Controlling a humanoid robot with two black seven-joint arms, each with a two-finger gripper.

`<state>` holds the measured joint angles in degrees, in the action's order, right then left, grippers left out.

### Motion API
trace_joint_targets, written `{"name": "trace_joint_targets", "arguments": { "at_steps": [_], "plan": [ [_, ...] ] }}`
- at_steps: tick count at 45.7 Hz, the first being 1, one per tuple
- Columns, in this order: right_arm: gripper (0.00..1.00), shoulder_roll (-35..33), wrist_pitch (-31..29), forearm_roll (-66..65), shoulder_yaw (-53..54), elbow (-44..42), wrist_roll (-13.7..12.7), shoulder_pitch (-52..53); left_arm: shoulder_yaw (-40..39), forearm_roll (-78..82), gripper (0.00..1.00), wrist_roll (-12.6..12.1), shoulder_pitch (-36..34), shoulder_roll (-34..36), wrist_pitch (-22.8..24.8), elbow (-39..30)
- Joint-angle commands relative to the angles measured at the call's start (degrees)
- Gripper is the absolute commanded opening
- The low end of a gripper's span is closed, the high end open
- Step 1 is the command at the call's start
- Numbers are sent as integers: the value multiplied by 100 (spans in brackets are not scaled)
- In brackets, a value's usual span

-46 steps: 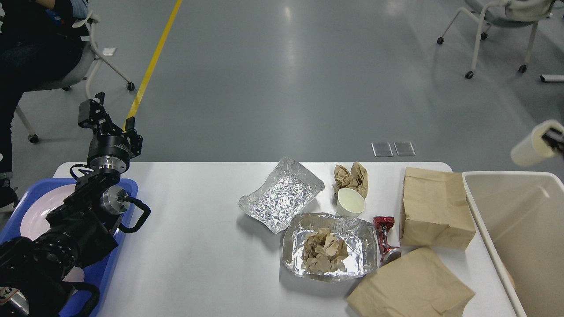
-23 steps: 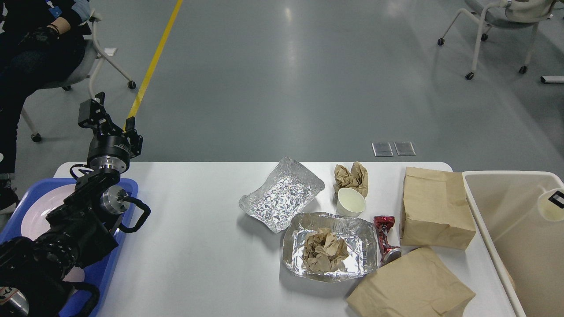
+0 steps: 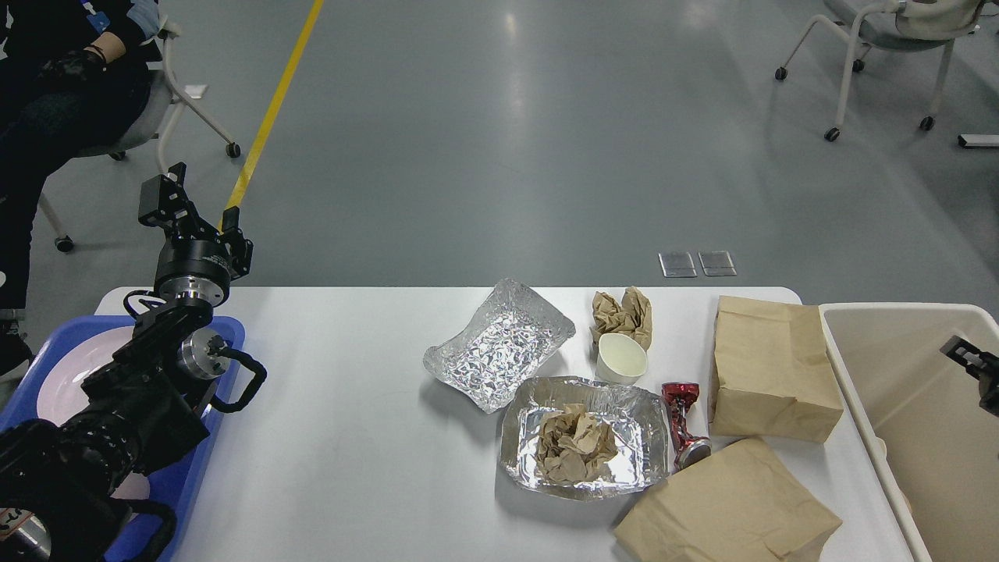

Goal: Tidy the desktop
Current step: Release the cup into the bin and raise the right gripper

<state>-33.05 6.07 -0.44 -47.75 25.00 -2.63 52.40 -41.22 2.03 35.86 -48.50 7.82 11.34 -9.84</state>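
Observation:
The white desktop (image 3: 351, 406) carries an empty foil tray (image 3: 499, 343), a second foil tray (image 3: 648, 414) with crumpled brown paper (image 3: 576, 445) in it, another crumpled brown paper (image 3: 622, 312), a white paper cup (image 3: 622, 359), a crushed red can (image 3: 680, 421) and two brown paper bags (image 3: 769, 367) (image 3: 726, 507). My left gripper (image 3: 195, 218) is raised over the table's far left corner, open and empty. My right gripper (image 3: 975, 371) shows only partly at the right edge, over the beige bin (image 3: 858, 375), with nothing in it.
A blue tray (image 3: 226, 332) with a white plate (image 3: 66, 382) lies at the left under my left arm. The beige bin stands against the table's right end. Chairs (image 3: 882, 47) and a seated person (image 3: 55, 94) are on the floor beyond the table.
My right gripper carried a white cup down over the beige bin. The cup is gone from it now and the gripper sits lower. The left arm has not moved.

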Motion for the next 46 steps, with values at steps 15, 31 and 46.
{"name": "trace_joint_targets", "arguments": {
  "at_steps": [15, 31, 46],
  "plan": [
    [100, 97, -70, 36, -94, 294, 8, 341, 0, -1, 96, 0, -1, 0, 0, 0],
    [100, 132, -149, 36, -831, 2068, 25, 2616, 0, -1, 96, 0, 8, 0, 0, 0],
    [100, 1213, -1001, 36, -1298, 3528, 34, 4629, 0, 8, 96, 0, 8, 0, 0, 0]
  ]
}}
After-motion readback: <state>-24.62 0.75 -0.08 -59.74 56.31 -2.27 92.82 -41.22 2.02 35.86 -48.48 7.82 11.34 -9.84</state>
